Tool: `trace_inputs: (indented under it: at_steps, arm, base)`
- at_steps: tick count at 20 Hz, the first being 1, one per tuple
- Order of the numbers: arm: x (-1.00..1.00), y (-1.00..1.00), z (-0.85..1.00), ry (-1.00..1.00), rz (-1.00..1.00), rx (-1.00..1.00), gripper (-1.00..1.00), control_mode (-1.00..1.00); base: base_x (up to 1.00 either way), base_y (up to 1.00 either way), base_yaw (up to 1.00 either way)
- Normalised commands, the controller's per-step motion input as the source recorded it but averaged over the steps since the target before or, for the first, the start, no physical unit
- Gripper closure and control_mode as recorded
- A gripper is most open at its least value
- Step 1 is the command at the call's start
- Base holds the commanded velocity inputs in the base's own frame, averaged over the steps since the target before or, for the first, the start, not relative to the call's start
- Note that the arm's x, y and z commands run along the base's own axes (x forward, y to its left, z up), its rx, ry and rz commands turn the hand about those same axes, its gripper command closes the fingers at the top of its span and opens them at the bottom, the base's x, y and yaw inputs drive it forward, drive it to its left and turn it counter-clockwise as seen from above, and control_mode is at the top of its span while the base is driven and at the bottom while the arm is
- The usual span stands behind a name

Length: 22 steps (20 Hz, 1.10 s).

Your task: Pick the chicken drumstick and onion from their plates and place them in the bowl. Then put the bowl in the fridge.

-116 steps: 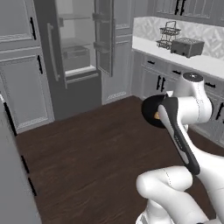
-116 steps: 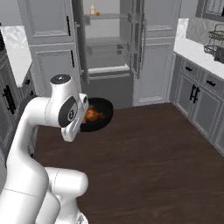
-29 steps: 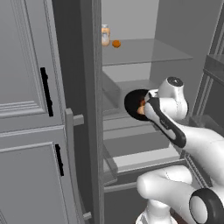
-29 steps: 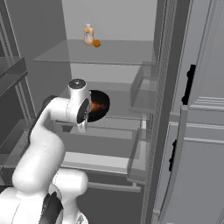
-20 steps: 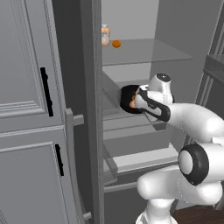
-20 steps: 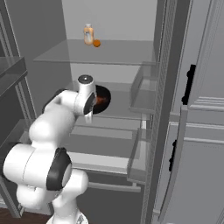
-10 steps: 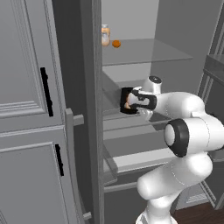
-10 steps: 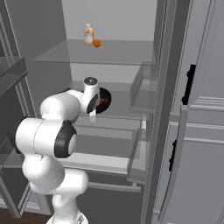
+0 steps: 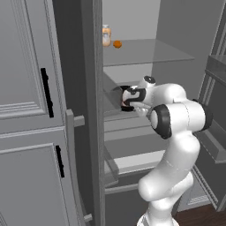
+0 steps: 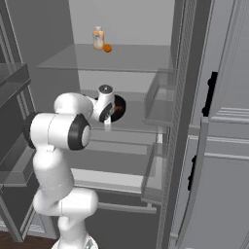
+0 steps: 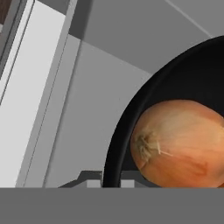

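The fridge [image 9: 90, 110] stands open in front of me, with clear glass shelves [image 10: 121, 63]. My gripper [image 11: 110, 180] is shut on the rim of the glossy black bowl [image 11: 127, 122], a fingertip on each side of the wall. The tan-orange onion [image 11: 179, 142] lies inside the bowl. From the base views the bowl [image 9: 125, 100] [image 10: 118, 108] sits low over the middle shelf, deep inside the fridge, with the gripper [image 9: 132, 99] [image 10: 110, 115] at its near edge. Whether the bowl rests on the glass I cannot tell. The drumstick is hidden and the plates are out of view.
A small bottle [image 9: 106, 36] [image 10: 98, 38] and a bright orange fruit [image 9: 117, 44] [image 10: 107, 47] stand on the shelf above. A clear door bin [image 10: 158, 104] hangs to the right of the bowl. The open door's edge [image 9: 98, 145] stands close on the left.
The arm has stretched forward and carried the bowl from the front of the middle shelf deeper into the fridge. Much earlier, the base had driven up to the fridge.
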Motion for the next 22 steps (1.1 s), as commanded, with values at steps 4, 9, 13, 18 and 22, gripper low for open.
trace_inputs:
  at_steps: [4,9,13,18,22]
  arm:
    - [0.55,0.1,-0.25,0.0,0.0,0.0,1.0,-1.0]
    - [0.49,0.11,-0.19,0.0,0.0,0.0,1.0,-1.0]
    - [0.31,0.03,0.0,0.0,0.0,0.0,-1.0,-1.0]
    - [0.01,0.01,0.0,0.0,0.0,0.0,-1.0,-1.0]
    - [0.02,0.04,0.03,0.0,-0.01,0.0,-1.0,-1.0]
  base:
    - [0.0,0.0,0.0]
    - [0.0,0.0,0.0]
    - [0.0,0.0,0.0]
    - [0.0,0.0,0.0]
    - [0.0,0.0,0.0]
